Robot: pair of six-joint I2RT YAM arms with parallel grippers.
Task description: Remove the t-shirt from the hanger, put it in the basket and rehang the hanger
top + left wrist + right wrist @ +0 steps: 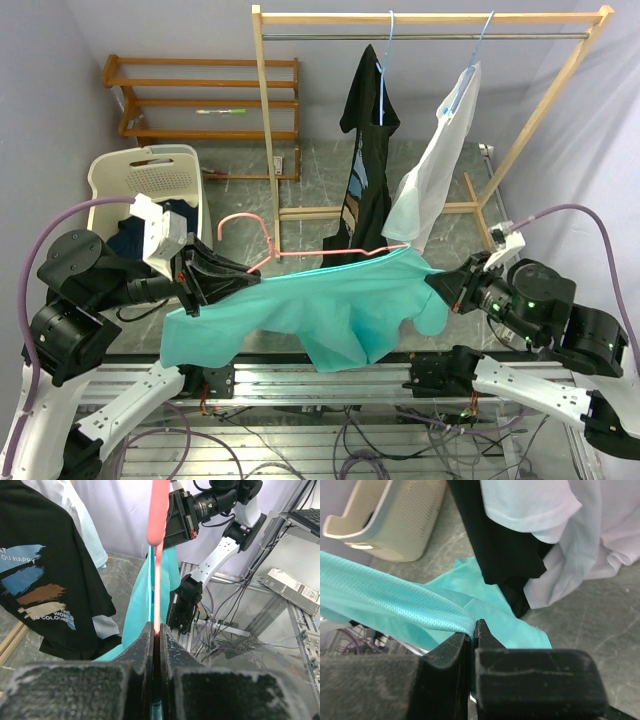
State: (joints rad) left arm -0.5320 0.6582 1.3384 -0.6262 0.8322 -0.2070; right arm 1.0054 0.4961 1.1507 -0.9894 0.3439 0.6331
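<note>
A turquoise t-shirt (320,305) hangs stretched between my two grippers above the table's near edge. A pink hanger (262,243) runs through it, its hook up to the left and its arm along the shirt's top edge. My left gripper (250,272) is shut on the pink hanger (156,555), with teal cloth (140,600) beside the jaws. My right gripper (437,285) is shut on the shirt's edge (405,602) at the right end.
A wooden clothes rack (430,20) stands behind, with a black t-shirt (368,150) and a white t-shirt (435,165) on blue hangers. A cream laundry basket (150,185) sits at the left, a wooden shelf (205,95) behind it.
</note>
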